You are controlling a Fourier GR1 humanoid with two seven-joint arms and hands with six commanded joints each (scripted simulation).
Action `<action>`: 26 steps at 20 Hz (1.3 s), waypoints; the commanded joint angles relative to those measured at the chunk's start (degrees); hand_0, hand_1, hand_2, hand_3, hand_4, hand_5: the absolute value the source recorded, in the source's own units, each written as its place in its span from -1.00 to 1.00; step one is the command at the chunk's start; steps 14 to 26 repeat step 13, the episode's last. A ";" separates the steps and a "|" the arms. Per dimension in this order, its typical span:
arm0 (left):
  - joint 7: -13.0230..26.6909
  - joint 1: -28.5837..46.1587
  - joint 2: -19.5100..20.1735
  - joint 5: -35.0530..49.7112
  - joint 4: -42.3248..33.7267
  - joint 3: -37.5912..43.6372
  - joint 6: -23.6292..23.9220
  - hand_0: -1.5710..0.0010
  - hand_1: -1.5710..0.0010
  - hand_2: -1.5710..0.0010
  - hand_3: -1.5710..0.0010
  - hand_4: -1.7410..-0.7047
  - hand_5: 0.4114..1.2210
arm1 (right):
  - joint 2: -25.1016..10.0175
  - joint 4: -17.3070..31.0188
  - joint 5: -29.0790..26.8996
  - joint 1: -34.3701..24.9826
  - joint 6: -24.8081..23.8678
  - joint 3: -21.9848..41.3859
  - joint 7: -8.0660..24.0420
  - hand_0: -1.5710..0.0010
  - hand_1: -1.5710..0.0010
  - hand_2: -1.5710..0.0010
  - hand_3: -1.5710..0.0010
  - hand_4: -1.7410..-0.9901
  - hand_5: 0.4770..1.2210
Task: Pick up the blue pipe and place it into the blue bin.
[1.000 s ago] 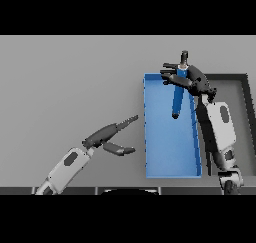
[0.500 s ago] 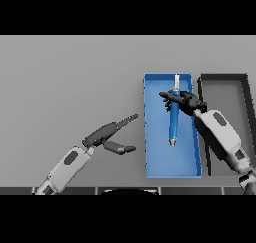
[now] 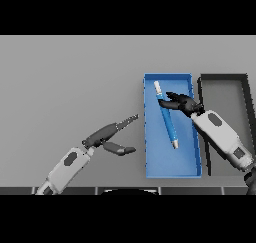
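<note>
Lowered since half a second ago, the slim blue pipe with a pale tip (image 3: 167, 116) now lies slanted inside the shallow blue rectangular bin (image 3: 172, 167). Whether the right hand (image 3: 181, 103), fingers loosely spread, touches it is unclear. Beside stands a dark grey tray (image 3: 223, 79). The left hand (image 3: 114, 137) hovers open over the grey table (image 3: 65, 77).

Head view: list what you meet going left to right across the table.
Left robot hand → blue bin, with the blue pipe lying inside it → right robot hand over the bin's right side → dark bin.
</note>
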 commanded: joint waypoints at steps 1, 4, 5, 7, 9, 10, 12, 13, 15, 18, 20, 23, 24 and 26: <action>0.15 0.02 0.13 -0.14 -0.06 -0.06 -0.01 1.00 1.00 1.00 1.00 0.61 -0.89 | 0.52 0.66 0.21 -0.41 -0.42 0.04 0.24 0.93 0.93 0.94 0.95 0.64 -0.30; 0.64 0.01 -0.36 -0.19 0.22 -0.14 0.28 1.00 1.00 1.00 1.00 0.60 -0.88 | 0.43 0.80 0.19 -0.34 -0.69 -0.41 -1.05 0.96 0.97 0.97 0.97 0.65 -0.39; -0.68 0.57 0.15 -0.14 0.37 -0.09 -0.15 1.00 1.00 1.00 1.00 0.59 -0.88 | 0.64 1.28 -0.10 -0.47 -0.34 -0.61 -1.26 0.97 0.97 0.97 0.98 0.66 -0.41; 0.21 -0.17 -0.26 0.05 0.60 0.08 -0.02 1.00 1.00 1.00 1.00 0.58 -0.87 | -0.25 0.20 0.05 -0.44 -0.52 -0.43 -0.44 0.98 0.98 0.98 0.99 0.64 -0.45; -0.06 0.09 -0.22 0.16 0.38 0.10 0.02 1.00 1.00 1.00 1.00 0.58 -0.87 | 0.44 0.91 0.44 0.10 0.16 0.03 -1.37 0.99 0.99 0.99 0.99 0.63 -0.48; 0.54 -0.16 -0.63 0.19 0.01 0.01 0.34 1.00 1.00 1.00 1.00 0.58 -0.86 | 0.65 0.86 0.56 0.16 0.03 0.12 -1.54 0.99 0.99 0.99 0.99 0.63 -0.47; 0.95 -0.33 -1.27 -0.18 0.57 -0.41 0.43 1.00 1.00 1.00 1.00 0.58 -0.86 | 0.62 2.03 0.17 -0.44 1.12 -0.42 -1.90 0.99 0.99 0.99 0.99 0.63 -0.46; 0.96 -0.48 -1.38 -0.27 0.47 -0.48 0.49 1.00 1.00 1.00 1.00 0.58 -0.86 | 0.44 1.51 -0.21 -0.33 0.70 -0.69 -1.69 0.99 0.99 0.99 0.99 0.63 -0.46; 0.96 -0.48 -1.38 -0.27 0.47 -0.48 0.49 1.00 1.00 1.00 1.00 0.58 -0.86 | 0.44 1.51 -0.21 -0.33 0.70 -0.69 -1.69 0.99 0.99 0.99 0.99 0.63 -0.46; 0.96 -0.48 -1.38 -0.27 0.47 -0.48 0.49 1.00 1.00 1.00 1.00 0.58 -0.86 | 0.44 1.51 -0.21 -0.33 0.70 -0.69 -1.69 0.99 0.99 0.99 0.99 0.63 -0.46; 0.96 -0.48 -1.38 -0.27 0.47 -0.48 0.49 1.00 1.00 1.00 1.00 0.58 -0.86 | 0.44 1.51 -0.21 -0.33 0.70 -0.69 -1.69 0.99 0.99 0.99 0.99 0.63 -0.46; 0.96 -0.48 -1.38 -0.27 0.47 -0.48 0.49 1.00 1.00 1.00 1.00 0.58 -0.86 | 0.44 1.51 -0.21 -0.33 0.70 -0.69 -1.69 0.99 0.99 0.99 0.99 0.63 -0.46; 0.96 -0.48 -1.38 -0.27 0.47 -0.48 0.49 1.00 1.00 1.00 1.00 0.58 -0.86 | 0.44 1.51 -0.21 -0.33 0.70 -0.69 -1.69 0.99 0.99 0.99 0.99 0.63 -0.46; 0.96 -0.48 -1.38 -0.27 0.47 -0.48 0.49 1.00 1.00 1.00 1.00 0.58 -0.86 | 0.44 1.51 -0.21 -0.33 0.70 -0.69 -1.69 0.99 0.99 0.99 0.99 0.63 -0.46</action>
